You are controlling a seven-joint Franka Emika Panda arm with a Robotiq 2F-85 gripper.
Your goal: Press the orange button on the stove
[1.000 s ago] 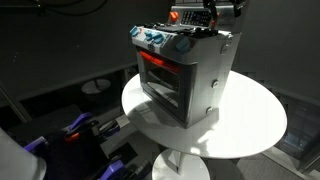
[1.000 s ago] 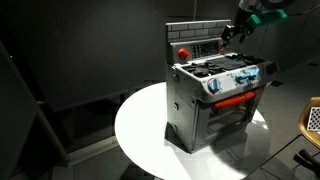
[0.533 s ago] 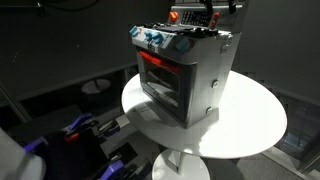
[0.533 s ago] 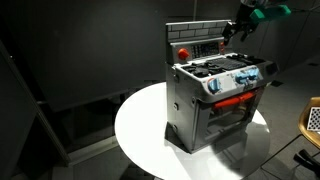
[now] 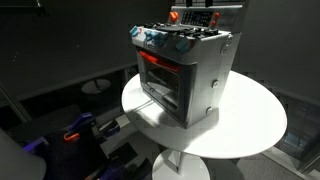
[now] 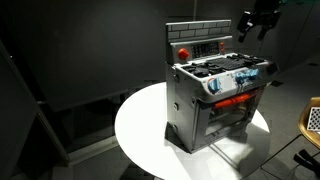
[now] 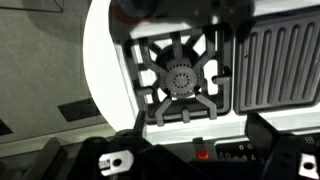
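The silver-grey toy stove [image 5: 185,70] stands on a round white table [image 5: 250,125], and it also shows in the other exterior view [image 6: 215,95]. Its orange-red button [image 6: 183,52] sits on the raised back panel, also visible in an exterior view [image 5: 175,16]. My gripper [image 6: 255,22] hangs in the air above and beside the back panel, clear of the stove. In the wrist view I look down on the burner [image 7: 180,78]. The button [image 7: 202,154] shows between my fingers [image 7: 222,142], which stand apart and hold nothing.
A ribbed grill plate [image 7: 278,65] lies beside the burner. Blue knobs [image 6: 240,80] line the stove's front above the red-handled door [image 5: 160,72]. Dark floor and clutter [image 5: 80,135] surround the table.
My gripper has lifted up and away from the back panel. It has nearly left the top of one exterior view and has moved right in the other.
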